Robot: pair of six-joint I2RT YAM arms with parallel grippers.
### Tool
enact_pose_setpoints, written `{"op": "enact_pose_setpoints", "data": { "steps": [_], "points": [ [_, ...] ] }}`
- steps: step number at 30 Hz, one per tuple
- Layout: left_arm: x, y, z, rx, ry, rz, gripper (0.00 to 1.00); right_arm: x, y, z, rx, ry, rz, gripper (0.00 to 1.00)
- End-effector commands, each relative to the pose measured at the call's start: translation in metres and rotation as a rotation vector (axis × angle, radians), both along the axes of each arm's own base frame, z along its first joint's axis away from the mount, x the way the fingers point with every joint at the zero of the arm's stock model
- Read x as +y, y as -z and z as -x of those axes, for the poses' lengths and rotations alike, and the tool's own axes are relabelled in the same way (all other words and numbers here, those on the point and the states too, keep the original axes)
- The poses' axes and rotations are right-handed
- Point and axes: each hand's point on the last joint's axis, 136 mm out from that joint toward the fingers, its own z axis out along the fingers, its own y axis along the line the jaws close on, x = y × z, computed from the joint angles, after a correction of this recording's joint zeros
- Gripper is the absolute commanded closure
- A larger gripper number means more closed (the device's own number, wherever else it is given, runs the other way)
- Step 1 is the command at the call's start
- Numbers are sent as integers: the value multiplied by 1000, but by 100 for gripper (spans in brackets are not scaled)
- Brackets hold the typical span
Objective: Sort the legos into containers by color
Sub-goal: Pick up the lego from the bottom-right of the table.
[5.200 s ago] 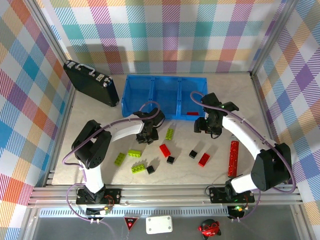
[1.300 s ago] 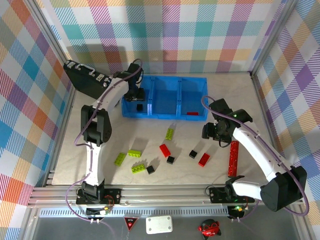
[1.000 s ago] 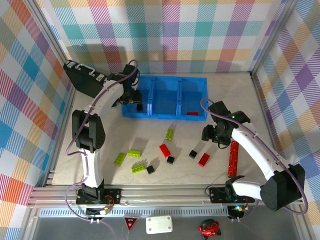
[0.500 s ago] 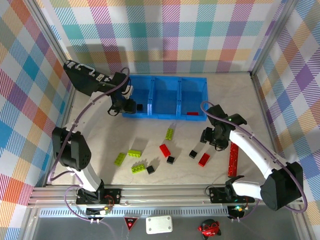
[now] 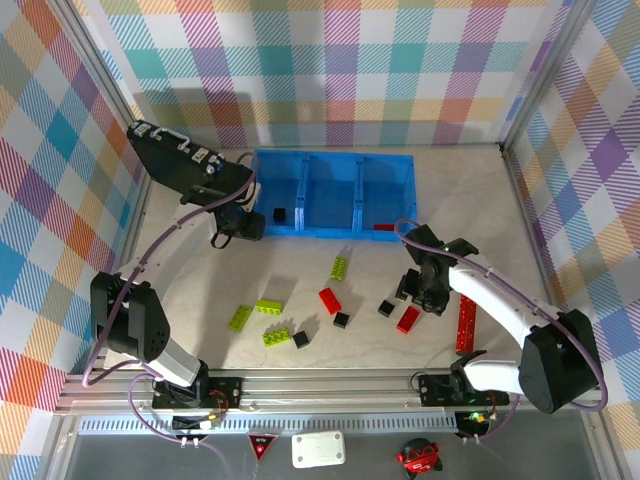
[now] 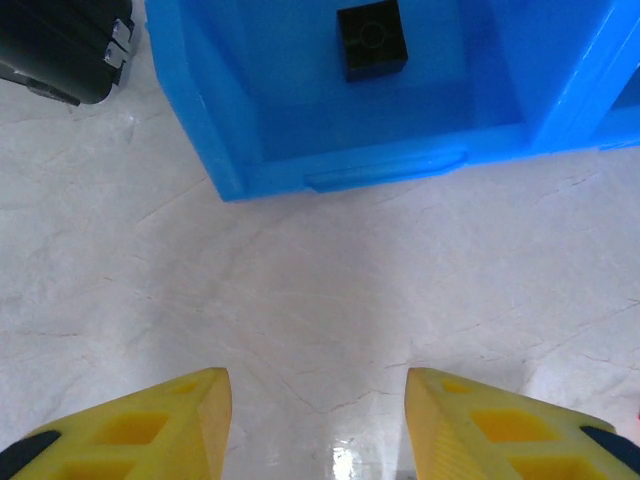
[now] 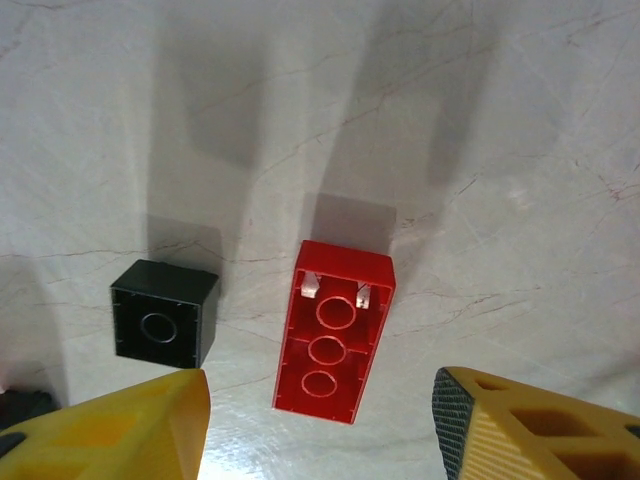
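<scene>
Red lego (image 7: 335, 340) lies hollow side up on the tabletop (image 7: 480, 120), under the spread right pincer (image 7: 320, 440), with a black cube (image 7: 163, 313) just beside it. Hazard: an off-centre closure may skid the brick or catch the cube. Left pincer (image 6: 315, 420) hangs spread and empty before the blue bin (image 6: 200, 130), which holds one black lego (image 6: 372, 37).

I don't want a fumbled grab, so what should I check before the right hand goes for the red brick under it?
1. Right hand open: ok.
2. Red brick lined up between its fingers: ok.
3. Brick studs up: not ok, hollow side up.
4. Black cube apart from the brick: ok, but near one finger.
5. Left hand empty and far off: ok.
6. Blue bin right compartment, holding another red brick, unobstructed: ok.
</scene>
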Motion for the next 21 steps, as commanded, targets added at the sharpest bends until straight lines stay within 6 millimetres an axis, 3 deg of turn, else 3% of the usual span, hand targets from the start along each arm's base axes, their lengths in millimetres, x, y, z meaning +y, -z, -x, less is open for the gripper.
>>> {"op": "enact_pose_setpoints", "data": {
  "steps": [1,21],
  "points": [
    [-4,-14,-6,-74,32,30,51,0,11,6,27,35,1,38],
    [-7,-10,-6,-56,46,36,51,4,45,10,87,43,-2,43]
  ]
}}
